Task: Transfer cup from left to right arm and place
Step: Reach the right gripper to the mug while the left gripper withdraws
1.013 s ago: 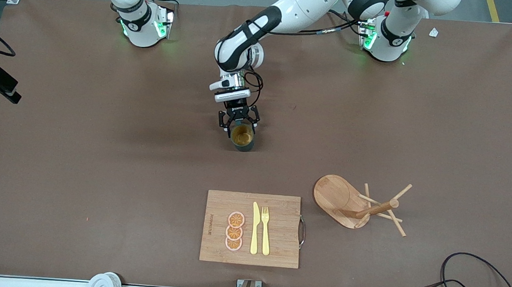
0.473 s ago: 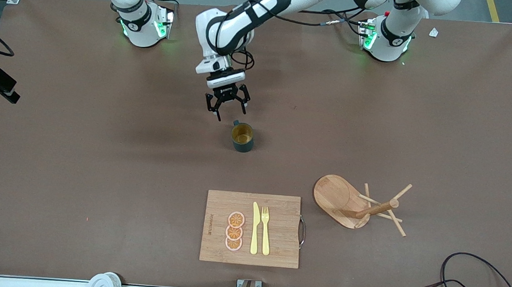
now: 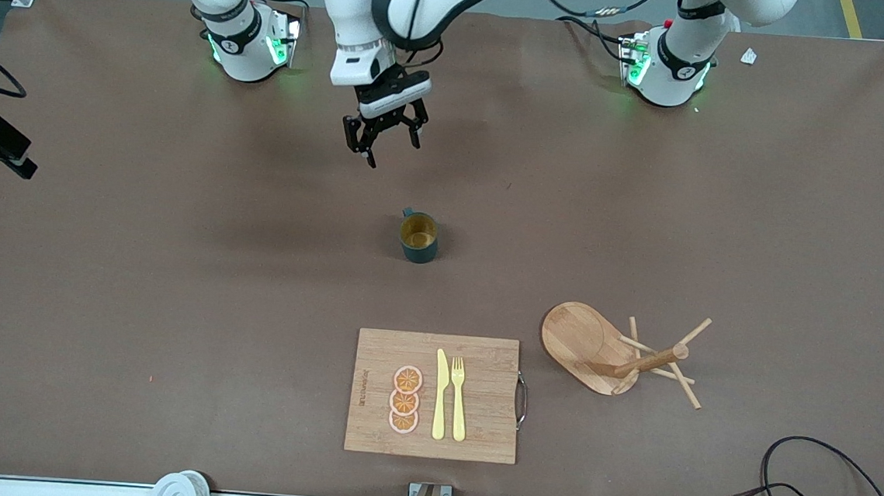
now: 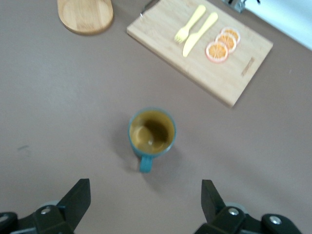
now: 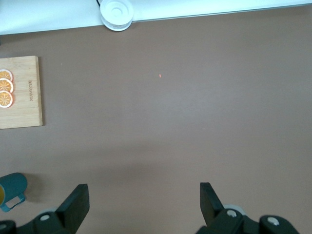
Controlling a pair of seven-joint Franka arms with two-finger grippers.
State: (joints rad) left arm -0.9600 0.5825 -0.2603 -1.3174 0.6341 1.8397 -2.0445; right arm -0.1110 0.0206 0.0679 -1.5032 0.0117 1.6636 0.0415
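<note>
While one cup (image 3: 419, 237) stands upright on bare table (image 3: 175, 276), apart from both grippers and clear of every edge: left gripper (image 3: 384, 135) up in the air, fingers (image 4: 75, 201) spread wide with nothing between, cup ahead of the tips. Right gripper (image 5: 141, 204) over bare table, fingers (image 5: 75, 202) likewise parted and unladen, arm waiting. Counted: one board (image 3: 476, 429), three orange slices (image 3: 405, 400), one knife (image 3: 440, 394), one fork (image 3: 459, 397), one peg stand (image 3: 613, 353).

Cup (image 3: 419, 237) upright mid-table, nearer than the cutting board (image 3: 380, 360) (peg stand (image 3: 621, 354) beside it).
</note>
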